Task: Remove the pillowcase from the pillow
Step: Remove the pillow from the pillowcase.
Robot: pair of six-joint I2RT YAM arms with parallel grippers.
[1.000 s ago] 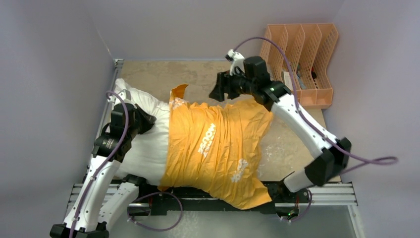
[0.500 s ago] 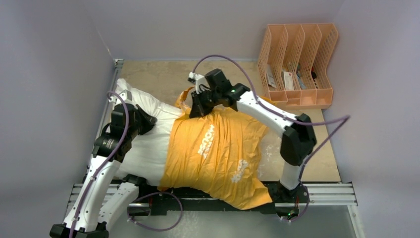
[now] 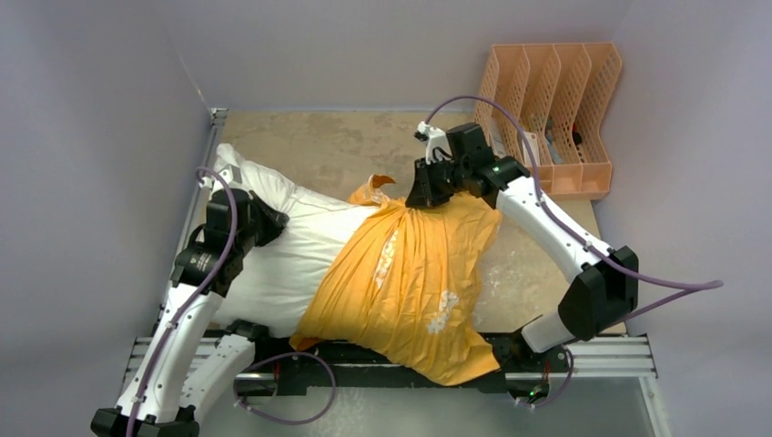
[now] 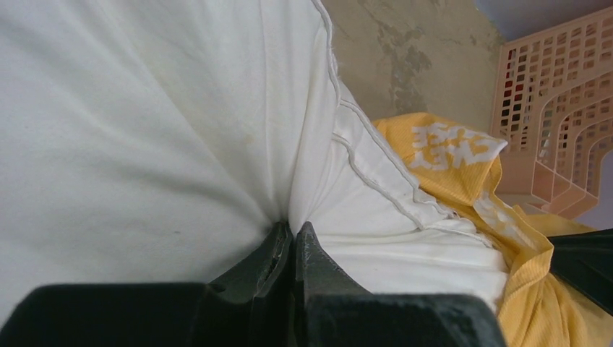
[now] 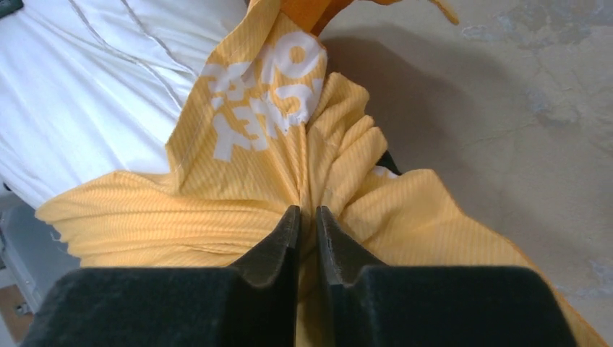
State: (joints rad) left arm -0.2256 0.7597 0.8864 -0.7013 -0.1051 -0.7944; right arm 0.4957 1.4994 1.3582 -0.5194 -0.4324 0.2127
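A bunched fold of the pillowcase (image 3: 410, 282) is pinched by the right end effector (image 5: 307, 217); the pillow (image 3: 291, 250) is clamped by the left end effector (image 4: 293, 233) at the left edge of the surface (image 3: 309, 137). Roughly half the pillow is bared; the right half is yet to be uncovered.

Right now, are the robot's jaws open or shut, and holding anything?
Left gripper: jaws shut on the pillow.
Right gripper: jaws shut on the pillowcase.

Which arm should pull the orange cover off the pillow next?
Right arm: its jaws are shut on the bunched orange-yellow fabric pillowcase, while the left arm pinches the white stuffed pillow.
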